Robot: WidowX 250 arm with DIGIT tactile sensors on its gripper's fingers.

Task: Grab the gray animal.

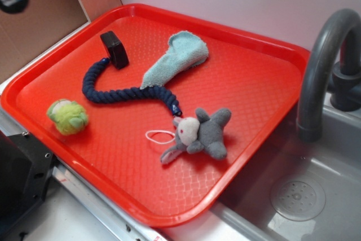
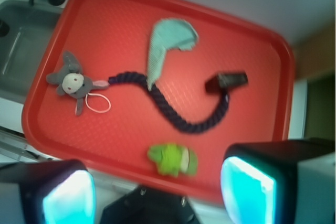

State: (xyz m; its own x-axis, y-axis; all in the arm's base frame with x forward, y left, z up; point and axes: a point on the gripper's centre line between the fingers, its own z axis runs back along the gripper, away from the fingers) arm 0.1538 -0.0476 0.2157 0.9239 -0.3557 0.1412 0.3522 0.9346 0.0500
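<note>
On the red tray point(image 1: 271, 55), near its sink-side edge, the gray animal point(image 1: 200, 134) lies beside a navy rope point(image 1: 121, 95). Well short of the toy, the pincer point(image 2: 157, 190) hangs released, empty. Approach is in hand; next, travel over the animal and descend.

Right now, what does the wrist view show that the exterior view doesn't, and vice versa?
Wrist only: the gripper's open state, its two fingers low in frame above the tray's near edge.

Exterior only: the curved gray faucet and the sink drain; the gripper is just in frame at the top-left corner.

Both: the red tray, the gray animal lying untouched with a white loop beside it, the navy rope, light blue cloth, black block and yellow-green fuzzy toy.
</note>
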